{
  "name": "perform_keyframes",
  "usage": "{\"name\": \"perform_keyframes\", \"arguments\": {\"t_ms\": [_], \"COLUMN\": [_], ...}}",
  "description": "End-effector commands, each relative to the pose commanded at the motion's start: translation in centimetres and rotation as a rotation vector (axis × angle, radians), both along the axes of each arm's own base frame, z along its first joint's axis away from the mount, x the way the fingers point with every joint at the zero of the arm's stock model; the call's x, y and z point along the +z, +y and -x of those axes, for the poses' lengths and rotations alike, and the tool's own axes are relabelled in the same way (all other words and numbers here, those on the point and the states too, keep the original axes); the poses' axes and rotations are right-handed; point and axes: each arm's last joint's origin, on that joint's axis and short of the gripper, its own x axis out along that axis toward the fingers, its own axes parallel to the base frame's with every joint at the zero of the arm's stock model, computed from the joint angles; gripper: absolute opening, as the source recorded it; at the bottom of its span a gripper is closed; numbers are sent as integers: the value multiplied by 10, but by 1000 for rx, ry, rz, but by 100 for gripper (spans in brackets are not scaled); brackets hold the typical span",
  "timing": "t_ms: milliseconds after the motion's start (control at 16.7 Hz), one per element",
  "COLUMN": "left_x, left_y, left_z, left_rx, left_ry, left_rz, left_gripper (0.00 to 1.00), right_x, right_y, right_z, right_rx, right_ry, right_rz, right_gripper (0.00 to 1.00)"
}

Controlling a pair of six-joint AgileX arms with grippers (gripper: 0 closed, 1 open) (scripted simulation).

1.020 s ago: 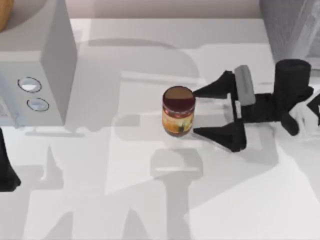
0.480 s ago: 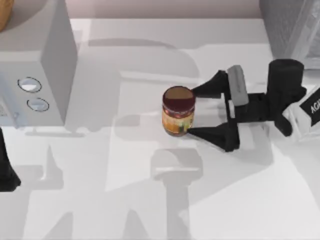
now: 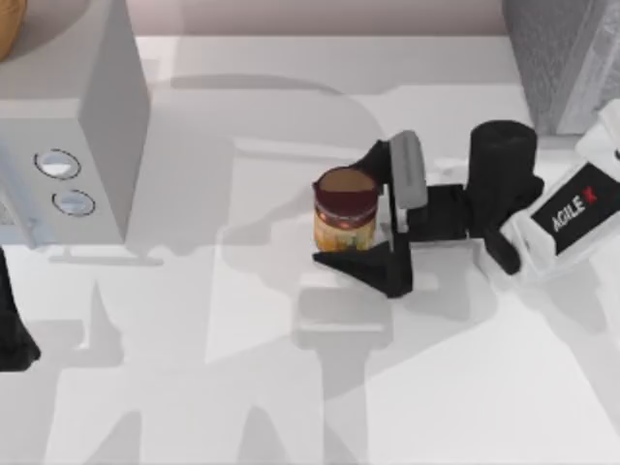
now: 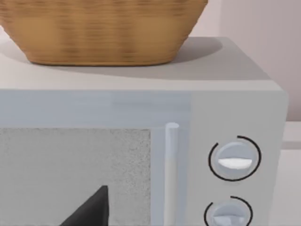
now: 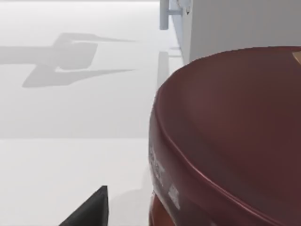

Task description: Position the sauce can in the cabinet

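The sauce can [image 3: 346, 208] stands upright in the middle of the table, with a maroon top and a yellow-orange label. My right gripper [image 3: 342, 210] is open and straddles it from the right, one dark finger [image 3: 380, 158] behind the can and the other finger [image 3: 356, 263] in front. In the right wrist view the can's maroon lid [image 5: 230, 136] looms very close. The grey cabinet [image 3: 562, 58] stands at the back right corner. My left arm [image 3: 10, 329] is parked at the left edge.
A grey microwave [image 3: 68, 136] with two round knobs takes up the back left, with a wicker basket [image 4: 99, 28] on top. Bare white tabletop [image 3: 194, 387] lies in front of the can.
My right gripper has slid to the left, so its fingers went from just right of the can to lying on both sides of it. The can has stayed put.
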Motion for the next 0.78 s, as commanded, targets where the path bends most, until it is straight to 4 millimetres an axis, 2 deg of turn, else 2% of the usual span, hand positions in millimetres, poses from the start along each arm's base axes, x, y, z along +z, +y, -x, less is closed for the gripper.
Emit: {"name": "perform_keyframes", "arguments": {"t_ms": [120, 780], "left_x": [0, 0], "left_y": [0, 0], "left_z": [0, 0], "left_rx": [0, 0], "left_ry": [0, 0], "left_rz": [0, 0], "left_gripper": [100, 100], "right_x": [0, 0], "right_y": [0, 0], "right_z": [0, 0], "right_rx": [0, 0], "right_ry": [0, 0], "right_rz": [0, 0], "right_gripper": [100, 17]}}
